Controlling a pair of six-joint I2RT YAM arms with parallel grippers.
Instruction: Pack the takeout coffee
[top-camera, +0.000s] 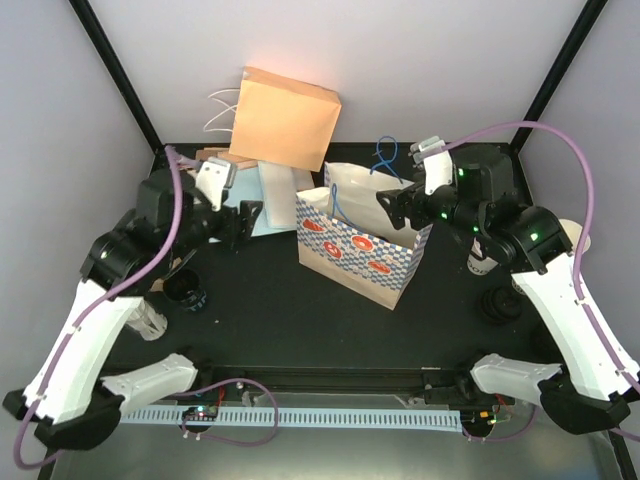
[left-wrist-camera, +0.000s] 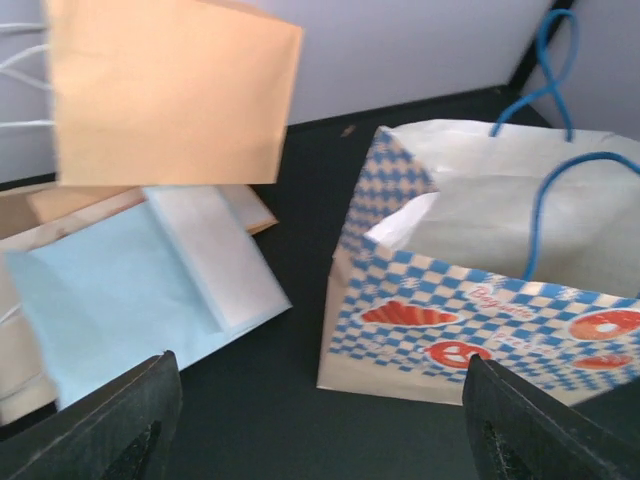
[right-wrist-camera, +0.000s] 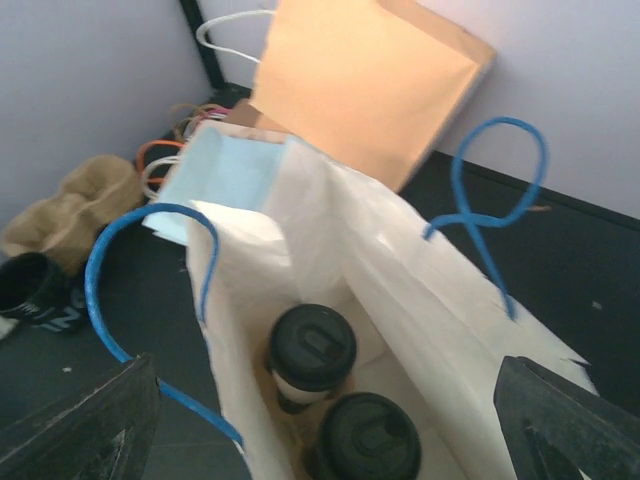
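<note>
My right tool (top-camera: 395, 212) hangs over the open mouth of the blue-and-white checked paper bag (top-camera: 360, 240), which stands upright on the black tabletop (top-camera: 290, 320). Its fingers are spread wide and hold nothing. In the right wrist view I look straight down into that bag. The takeout coffee, a cream-white paper cup with a black lid (right-wrist-camera: 311, 352), stands upright on the bag's floor. A second black-lidded cup (right-wrist-camera: 366, 440) stands just beside it, nearer my camera. I cannot tell whether the two touch. The bag's blue cord handles (right-wrist-camera: 490, 190) arch up from its rim, clear of my fingers.

My left tool (top-camera: 245, 222) sits to the left of the bag, apart from it. Its fingers are also spread and empty.

Behind the bag, an orange-tan flat paper bag (top-camera: 285, 115) leans against the back wall. A pale blue flat paper bag (left-wrist-camera: 120, 300) lies on the tabletop to the left of the checked bag, near my left tool.
</note>
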